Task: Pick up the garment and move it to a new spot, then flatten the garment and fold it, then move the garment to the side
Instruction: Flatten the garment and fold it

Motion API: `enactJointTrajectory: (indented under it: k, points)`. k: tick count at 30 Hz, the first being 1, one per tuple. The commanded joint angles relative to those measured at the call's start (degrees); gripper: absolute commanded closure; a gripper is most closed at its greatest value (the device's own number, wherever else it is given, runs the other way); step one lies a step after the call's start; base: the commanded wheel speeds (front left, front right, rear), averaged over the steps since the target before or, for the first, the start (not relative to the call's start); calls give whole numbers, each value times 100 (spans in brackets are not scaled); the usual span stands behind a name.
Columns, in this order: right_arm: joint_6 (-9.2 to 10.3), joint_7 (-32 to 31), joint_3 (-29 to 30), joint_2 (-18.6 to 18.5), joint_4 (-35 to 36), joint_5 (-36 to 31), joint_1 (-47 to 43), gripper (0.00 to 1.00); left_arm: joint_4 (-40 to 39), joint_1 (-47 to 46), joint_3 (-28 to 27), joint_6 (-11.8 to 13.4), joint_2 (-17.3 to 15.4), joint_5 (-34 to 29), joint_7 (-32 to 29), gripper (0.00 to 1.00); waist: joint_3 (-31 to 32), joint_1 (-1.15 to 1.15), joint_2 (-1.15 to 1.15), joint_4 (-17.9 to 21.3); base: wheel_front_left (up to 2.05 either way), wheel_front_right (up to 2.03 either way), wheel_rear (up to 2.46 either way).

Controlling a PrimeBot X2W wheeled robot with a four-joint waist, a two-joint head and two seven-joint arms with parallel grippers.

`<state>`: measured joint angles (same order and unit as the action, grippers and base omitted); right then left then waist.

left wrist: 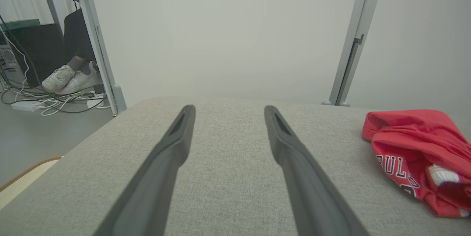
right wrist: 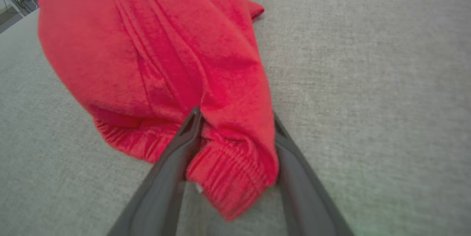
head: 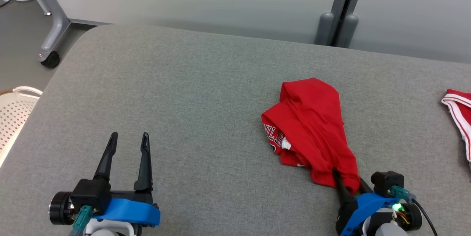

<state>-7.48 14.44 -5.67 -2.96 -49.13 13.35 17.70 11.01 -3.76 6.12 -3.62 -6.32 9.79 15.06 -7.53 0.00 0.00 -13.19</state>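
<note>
Though crumpled, red garment [head: 312,125], hem between right jaws, grip unclear; left jaws apart

Desk [head: 184,100] covered in grey fabric, far left corner rounded. White perforated basket [head: 14,114] seen beside desk's left edge. Grey frame leg [head: 55,22] with black caster [head: 50,59] stood on floor beyond. Red cloth with white-striped trim [head: 458,114] laid at desk's right edge. Person's white shoes [left wrist: 70,78] seen under far frame, cables [left wrist: 55,102] strewn nearby.

Head high, wrists low, common garment [head: 309,125]
</note>
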Motion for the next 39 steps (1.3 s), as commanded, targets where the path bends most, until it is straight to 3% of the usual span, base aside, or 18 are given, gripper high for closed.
enactJointTrajectory:
  k: [1, 7, 15, 20, 27, 31, 39]
  points:
    - [-3, -15, -77, 10, -157, 57, 16, 100, 20, -77, -35, -37, 20, -29, 13, 0, 34, 0, 0, 50, 0, 0, 0]
    - [-3, 77, 455, -153, 219, -158, 71, 100, 33, 52, -102, -50, 51, -60, 14, 0, 189, 0, 0, 237, 0, 0, 0]
    - [-3, 80, 1471, -913, 1139, -300, -362, 100, 25, 112, -160, -98, 92, -80, 13, 0, 318, 0, 0, 404, 0, 0, 0]
    - [-3, 44, 1654, -1129, 1675, -352, -485, 100, 39, 143, -185, -128, 140, -87, 13, 0, 377, 0, 0, 435, 0, 0, 0]
    - [-3, -257, 1192, -745, 2596, -371, -424, 100, 65, 198, -181, -144, 187, -95, 14, 0, 453, 0, 0, 406, 0, 0, 0]
    - [-4, -486, 582, -365, 2989, -372, -155, 100, 97, 169, -162, -180, 202, -86, 14, 0, 496, 0, 0, 314, 0, 0, 0]
    - [-4, -638, -933, -8, 2721, -162, 537, 100, 142, 77, -49, -220, 260, -82, 13, 0, 462, 0, 0, -20, 0, 0, 0]
